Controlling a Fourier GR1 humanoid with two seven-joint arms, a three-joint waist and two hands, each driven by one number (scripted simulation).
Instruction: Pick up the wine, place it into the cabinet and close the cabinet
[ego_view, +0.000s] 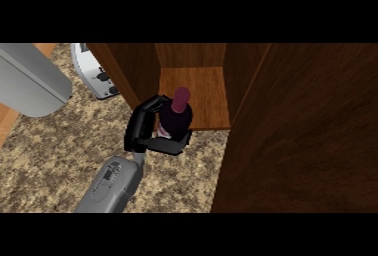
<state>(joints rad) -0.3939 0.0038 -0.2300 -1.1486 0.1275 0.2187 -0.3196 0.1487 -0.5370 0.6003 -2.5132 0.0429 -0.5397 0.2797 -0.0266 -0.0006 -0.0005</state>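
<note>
Hand (151, 131) hides much of wine (177, 111).

My left forearm (111, 186) rises grey from the lower edge and leans slightly rightward toward my wrist. My left hand (148, 135) sits at the end of it, black fingers curled round the dark wine bottle (176, 114), thumb low and palm turned toward the right.

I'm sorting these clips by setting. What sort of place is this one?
Most likely a kitchen counter: a speckled stone-look countertop, an open wooden cabinet standing on it, and what looks like a toaster at the back. A hand holds a wine bottle at the cabinet's shelf edge.
</note>
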